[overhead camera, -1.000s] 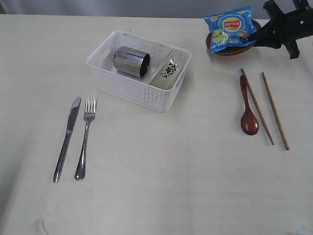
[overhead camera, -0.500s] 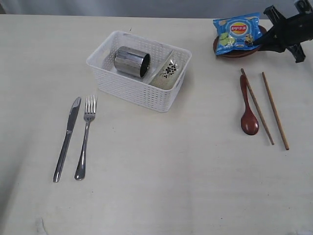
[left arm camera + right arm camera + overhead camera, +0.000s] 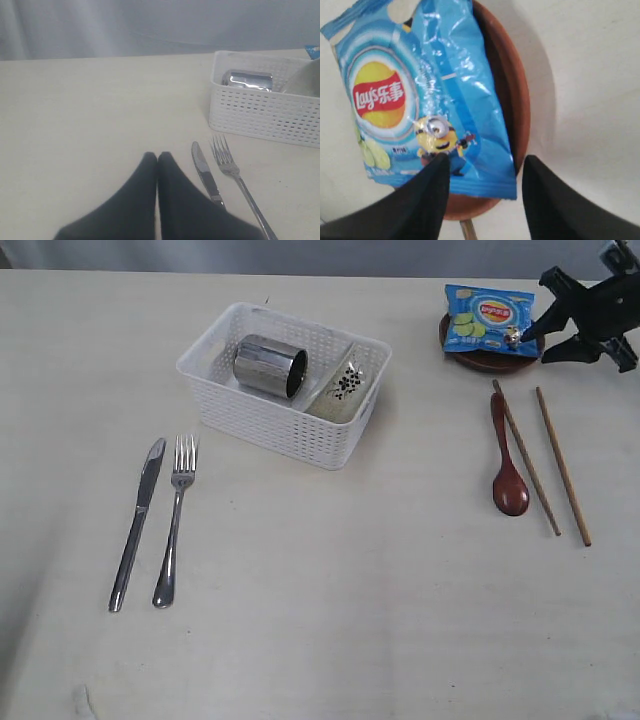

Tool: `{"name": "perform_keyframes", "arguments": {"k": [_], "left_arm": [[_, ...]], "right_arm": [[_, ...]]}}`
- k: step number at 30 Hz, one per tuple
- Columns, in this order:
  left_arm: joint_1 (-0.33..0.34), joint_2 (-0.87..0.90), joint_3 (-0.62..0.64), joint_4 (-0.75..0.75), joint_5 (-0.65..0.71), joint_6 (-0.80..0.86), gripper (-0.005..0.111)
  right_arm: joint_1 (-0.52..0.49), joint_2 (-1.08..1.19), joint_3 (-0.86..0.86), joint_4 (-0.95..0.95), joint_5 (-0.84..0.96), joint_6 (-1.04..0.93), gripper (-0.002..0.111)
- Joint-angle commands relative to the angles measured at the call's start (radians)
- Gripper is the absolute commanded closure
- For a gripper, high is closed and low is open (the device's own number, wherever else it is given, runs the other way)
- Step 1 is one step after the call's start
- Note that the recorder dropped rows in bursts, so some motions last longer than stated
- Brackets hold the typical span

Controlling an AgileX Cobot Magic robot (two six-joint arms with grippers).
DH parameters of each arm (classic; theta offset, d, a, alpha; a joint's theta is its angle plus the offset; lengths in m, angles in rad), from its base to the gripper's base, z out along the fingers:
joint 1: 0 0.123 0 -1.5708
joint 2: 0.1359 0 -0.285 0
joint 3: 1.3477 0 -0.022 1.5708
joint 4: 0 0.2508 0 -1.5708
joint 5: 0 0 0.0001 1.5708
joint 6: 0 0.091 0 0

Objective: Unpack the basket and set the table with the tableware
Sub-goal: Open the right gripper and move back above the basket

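Observation:
The white basket point(image 3: 285, 385) stands on the table point(image 3: 350, 590) with the steel mug point(image 3: 268, 366) lying on its side and the off-white bowl point(image 3: 340, 390) tilted inside. Knife point(image 3: 137, 523) and fork point(image 3: 173, 520) lie side by side left of it. At the right lie the wooden spoon point(image 3: 506, 462) and two chopsticks point(image 3: 526, 457). The brown plate point(image 3: 490, 358) at the far right carries the blue chips packet point(image 3: 488, 320). My right gripper point(image 3: 540, 340) is open at the plate's right rim, holding nothing; its jaws straddle the packet's corner point(image 3: 486, 162). My left gripper point(image 3: 157, 156) is shut and empty, near the knife point(image 3: 205, 175).
In the left wrist view the fork point(image 3: 232, 170) lies beside the knife, with the basket point(image 3: 265, 112) just beyond. A grey curtain runs along the table's far edge. The right arm hangs over the table's far right corner.
The right gripper dragged the plate with the packet to the right, then opened and let it go. The left arm has not moved.

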Motion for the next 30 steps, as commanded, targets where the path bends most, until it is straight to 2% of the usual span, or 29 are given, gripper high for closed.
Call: {"name": "perform_keyframes", "arguments": {"k": [1, 9, 17, 22, 26, 30], "left_arm": [[-0.005, -0.003, 0.003, 0.009, -0.011, -0.004, 0.107], [-0.005, -0.003, 0.003, 0.009, -0.011, -0.004, 0.107], [-0.005, -0.003, 0.003, 0.009, -0.011, -0.004, 0.107], [-0.005, -0.003, 0.003, 0.009, -0.011, -0.004, 0.107], [-0.005, -0.003, 0.003, 0.009, -0.011, -0.004, 0.107], [-0.005, -0.003, 0.003, 0.009, -0.011, -0.004, 0.107]], "right_arm": [[-0.022, -0.011, -0.099, -0.11, 0.123, 0.041, 0.066], [-0.029, -0.08, -0.26, -0.137, 0.31, 0.071, 0.066], [0.033, -0.19, -0.281, -0.128, 0.31, 0.063, 0.071], [0.138, -0.225, -0.281, -0.126, 0.31, 0.068, 0.071], [0.261, -0.229, -0.281, -0.15, 0.31, 0.135, 0.071], [0.411, -0.236, -0.282, -0.347, 0.31, 0.246, 0.071]]}}
